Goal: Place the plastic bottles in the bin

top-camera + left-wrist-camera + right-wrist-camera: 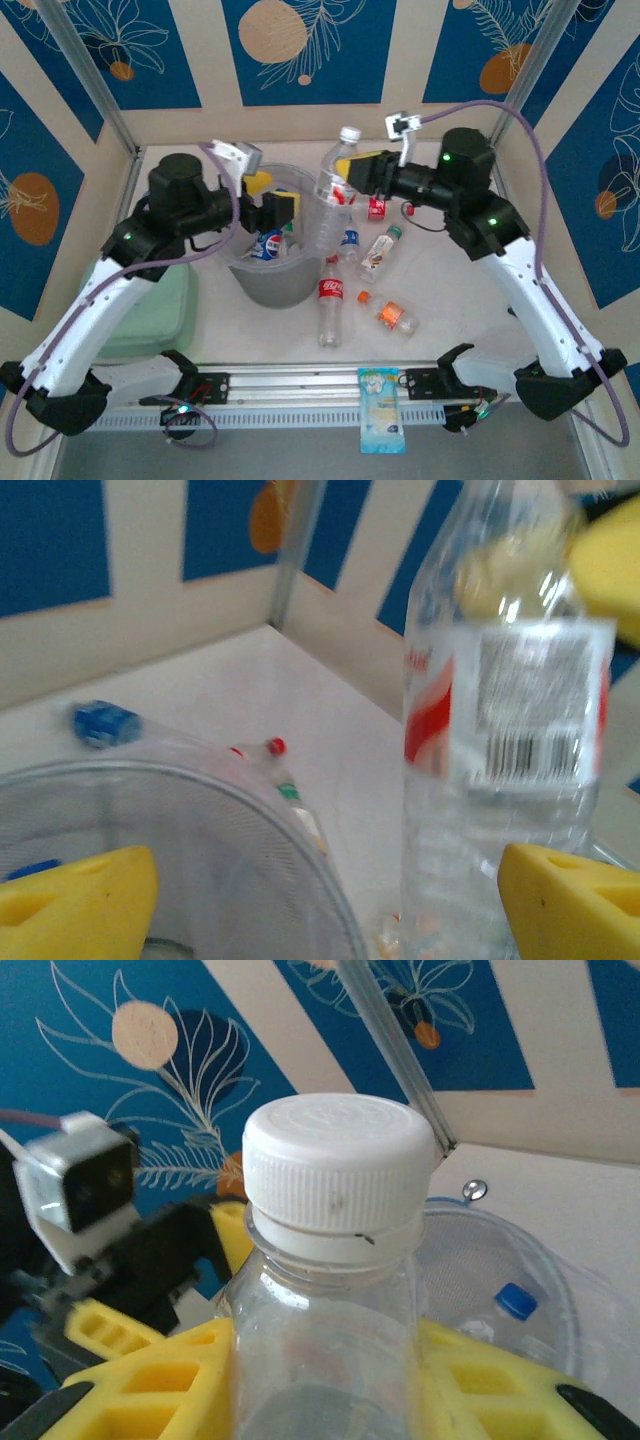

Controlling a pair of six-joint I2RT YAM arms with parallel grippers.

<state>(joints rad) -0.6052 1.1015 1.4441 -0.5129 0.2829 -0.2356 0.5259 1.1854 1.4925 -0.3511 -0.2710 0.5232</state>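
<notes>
A blue-labelled bottle (267, 246) sits in the bin (278, 288); right hand (352, 180) grips white-capped bottle (330, 200).

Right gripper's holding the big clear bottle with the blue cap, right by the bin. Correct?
The cap is white, not blue; the right wrist view shows it. Otherwise yes: the right gripper holds the big clear bottle by the bin.

Round translucent grey-white plastic bin (270, 285), table centre, holds blue-labelled bottle (268, 245). Clear white-capped bottle (333, 185) upright at rim; labelled bottles (330, 300) lying alongside.
</notes>
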